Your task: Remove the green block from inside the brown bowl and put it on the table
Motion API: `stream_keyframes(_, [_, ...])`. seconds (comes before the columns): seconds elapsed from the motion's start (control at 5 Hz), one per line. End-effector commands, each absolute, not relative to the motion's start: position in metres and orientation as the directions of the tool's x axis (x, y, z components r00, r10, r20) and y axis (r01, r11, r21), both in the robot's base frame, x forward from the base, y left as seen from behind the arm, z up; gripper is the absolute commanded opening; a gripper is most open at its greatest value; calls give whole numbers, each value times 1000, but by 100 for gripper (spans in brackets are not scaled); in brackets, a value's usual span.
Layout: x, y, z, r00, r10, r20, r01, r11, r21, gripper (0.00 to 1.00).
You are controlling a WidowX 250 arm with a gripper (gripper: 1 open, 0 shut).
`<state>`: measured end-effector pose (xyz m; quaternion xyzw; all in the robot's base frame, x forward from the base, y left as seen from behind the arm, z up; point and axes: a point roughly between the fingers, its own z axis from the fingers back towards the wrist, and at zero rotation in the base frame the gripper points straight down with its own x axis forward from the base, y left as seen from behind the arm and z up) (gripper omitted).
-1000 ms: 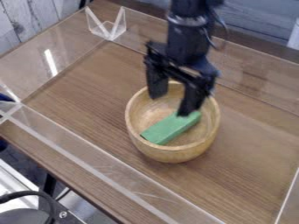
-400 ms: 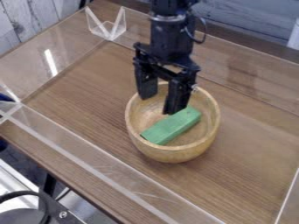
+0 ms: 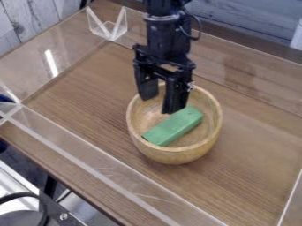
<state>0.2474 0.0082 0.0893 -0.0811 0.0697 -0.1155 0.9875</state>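
Shifted leftward over the round light-brown wooden bowl [image 3: 175, 126] on the wood-grain desk [image 3: 83, 97], the black gripper [image 3: 162, 91] hangs with jaws wide and empty, seemingly lining up on the bright green rectangular block [image 3: 174, 129] lying inside.

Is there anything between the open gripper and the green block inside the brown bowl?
No. In the camera view, the gripper hangs open above the green block in the brown bowl; nothing lies between them.

The black arm is held nearly upright, the hand [image 3: 162, 95] pointed steeply downward, its two fingers [image 3: 147, 86] spread wide, nothing gripped.
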Motion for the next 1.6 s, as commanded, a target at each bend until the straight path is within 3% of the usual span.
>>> stream_keyframes(0.0, [250, 1, 105, 971, -238, -33, 232, 964, -132, 100])
stream_keyframes(0.8, [255, -5, 104, 973, -206, 106, 215, 973, -84, 100])
stream_keyframes(1.4, [268, 3, 100, 972, -195, 132, 207, 975, -86, 100])
